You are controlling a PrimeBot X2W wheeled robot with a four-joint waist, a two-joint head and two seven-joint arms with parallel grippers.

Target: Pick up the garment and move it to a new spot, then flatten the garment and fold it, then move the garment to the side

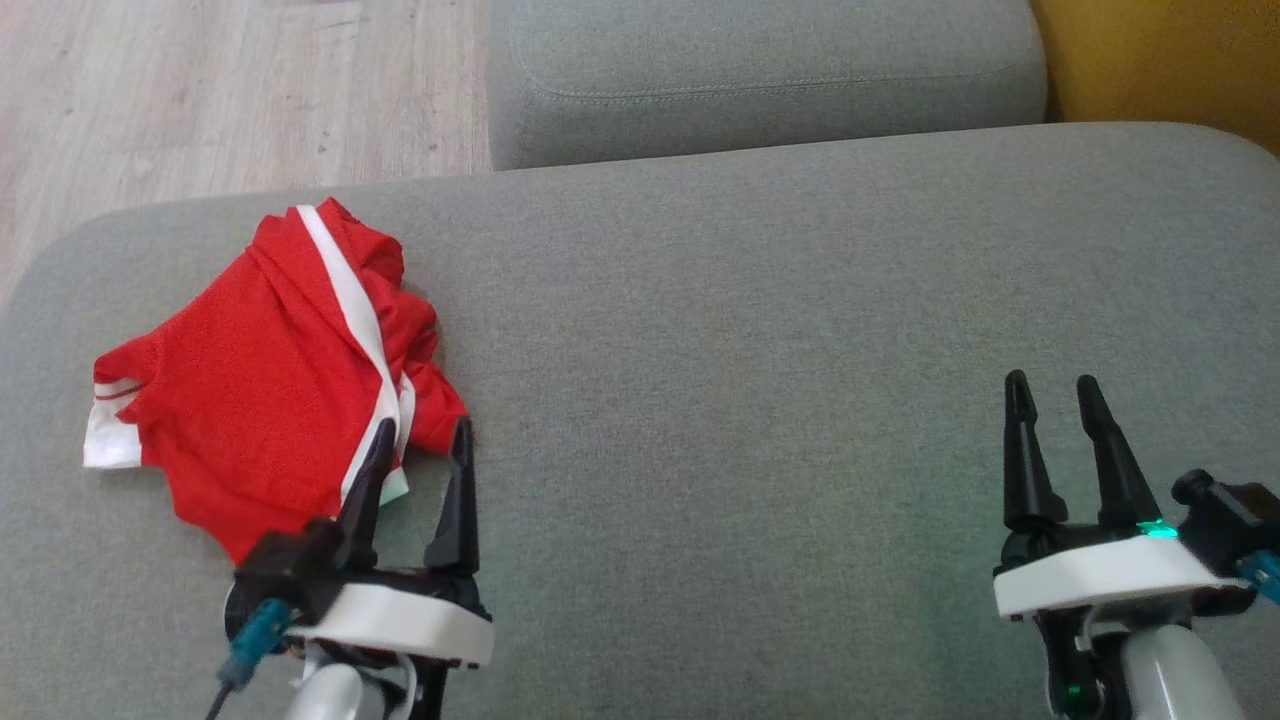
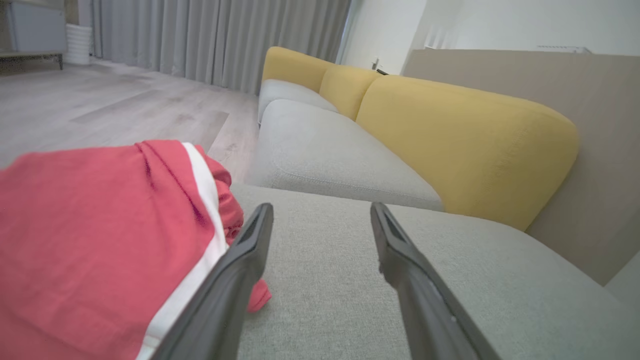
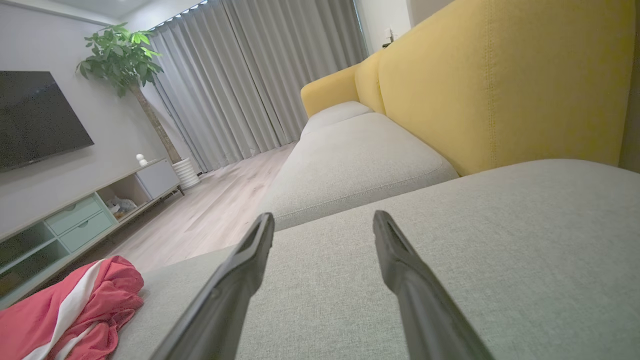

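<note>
Spreading wide apart with nothing between them, the left fingers point(image 1: 457, 500) hang low over the broad grey woven-fabric sofa cushion point(image 1: 750, 350). In the head view the outer finger crosses the near right edge of the crumpled red garment with white stripes point(image 1: 260, 380); whether it touches the cloth cannot be told. The left wrist view puts the same fingers point(image 2: 235, 280) just beside the garment point(image 2: 90, 225), one lying along its white stripe.

The right fingers point(image 1: 1105, 460) are also parted and hold nothing, well apart from the garment on the cushion's other side.

The garment lies bunched at the cushion's left end. Its long white stripe runs from the far edge down toward the robot, slanting slightly rightward, and this is roughly its long axis. A white-cuffed sleeve points to the robot's left.

From above, the head view gives most of the garment's outline and the pale wooden floor point(image 1: 200, 90). The right wrist view looks past its fingers point(image 3: 235, 285) to the garment point(image 3: 75, 305), a mustard-yellow sofa backrest point(image 3: 500, 75), grey pleated curtains point(image 3: 250, 75), a dark wall-mounted television point(image 3: 35, 115), a leafy potted plant point(image 3: 120, 55) and a low pale-green cabinet point(image 3: 75, 220).
</note>
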